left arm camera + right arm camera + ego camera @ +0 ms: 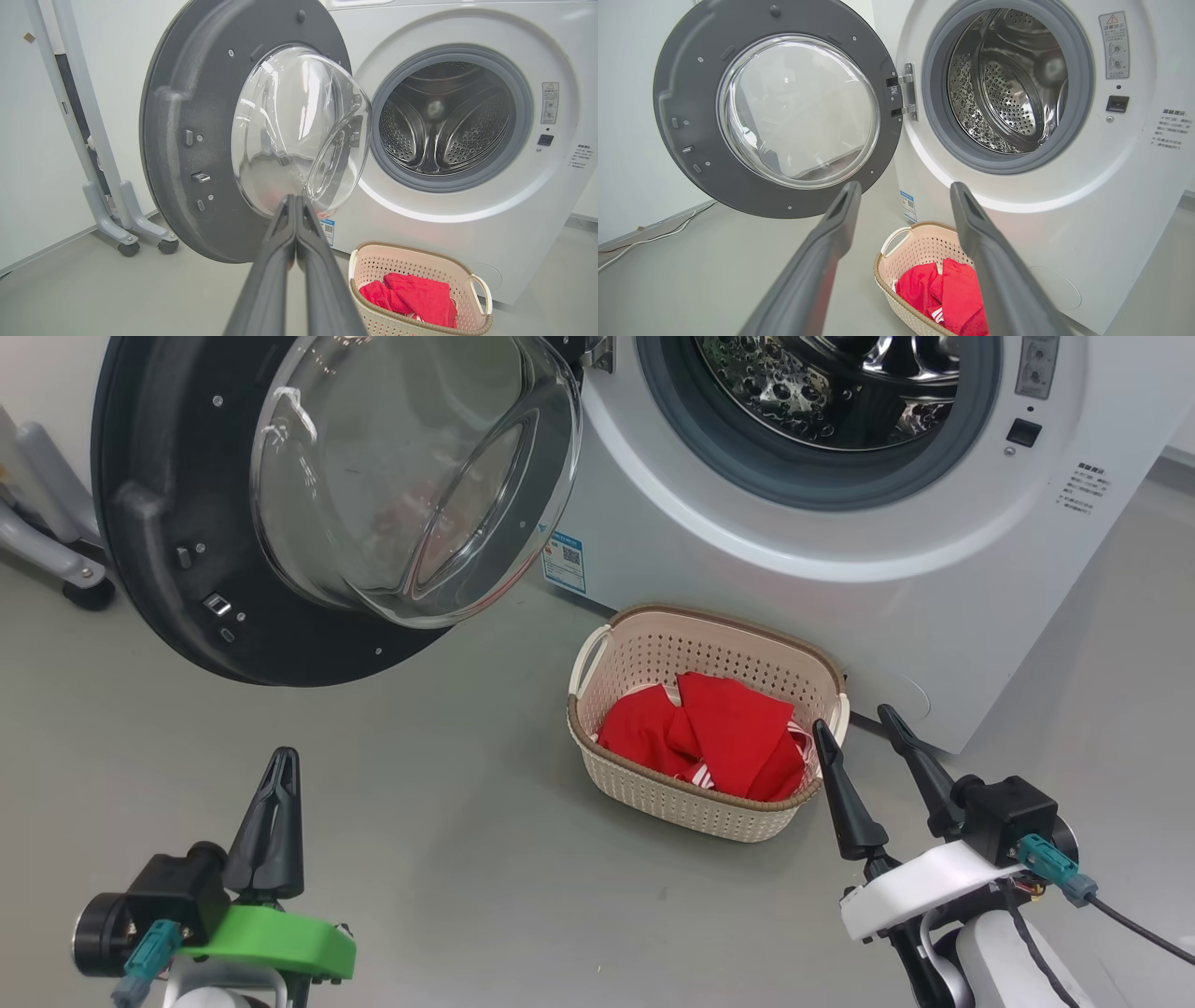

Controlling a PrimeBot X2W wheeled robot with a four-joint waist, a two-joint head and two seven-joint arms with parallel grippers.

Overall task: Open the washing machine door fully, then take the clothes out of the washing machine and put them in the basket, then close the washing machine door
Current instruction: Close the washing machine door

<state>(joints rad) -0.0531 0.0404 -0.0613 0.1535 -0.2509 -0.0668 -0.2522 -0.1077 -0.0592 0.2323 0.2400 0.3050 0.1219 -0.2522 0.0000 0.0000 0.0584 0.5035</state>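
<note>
Clothes in basket — washing machine door open.

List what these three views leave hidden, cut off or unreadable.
Head view: the top edge cuts off the upper washing machine drum.
Right wrist view: fingers of the right hand cover part of the clothes and basket.
Every view: the front's printed labels are too small to read.

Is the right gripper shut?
No, the right gripper has its two fingers spread well apart, with the basket visible between them.
</note>
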